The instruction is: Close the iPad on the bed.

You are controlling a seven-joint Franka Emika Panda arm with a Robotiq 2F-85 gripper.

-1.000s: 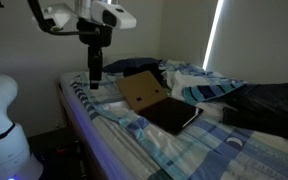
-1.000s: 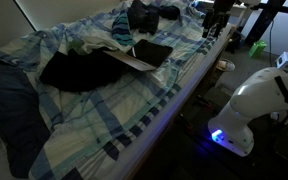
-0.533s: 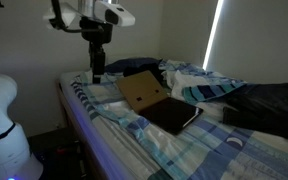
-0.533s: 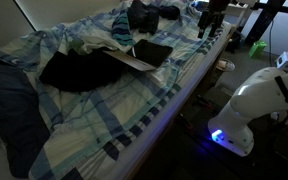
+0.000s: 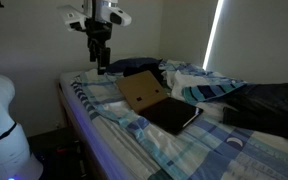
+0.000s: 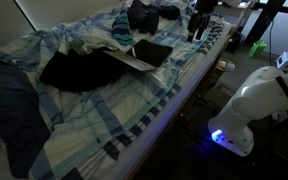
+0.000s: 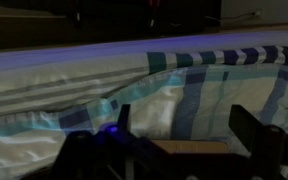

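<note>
The iPad (image 5: 172, 116) lies open on the bed with its brown cover flap (image 5: 143, 92) raised at a slant. It also shows in an exterior view (image 6: 151, 51) as a dark slab. My gripper (image 5: 103, 67) hangs in the air above the bed's head end, behind the cover flap and apart from it; it shows in both exterior views (image 6: 194, 33). In the wrist view the fingers (image 7: 181, 135) are spread wide with nothing between them, and the brown cover edge (image 7: 199, 147) shows low in the picture over the plaid sheet.
The bed (image 5: 199, 150) has a rumpled blue plaid sheet. Dark clothing (image 6: 79, 70) lies mid-bed, a dark pillow (image 5: 132, 66) at the head. A white rounded object (image 5: 2, 120) stands beside the bed. The robot's white base (image 6: 259, 100) is at the bedside.
My gripper has risen and shifted toward the iPad's side of the bed. The iPad and its cover have not moved.
</note>
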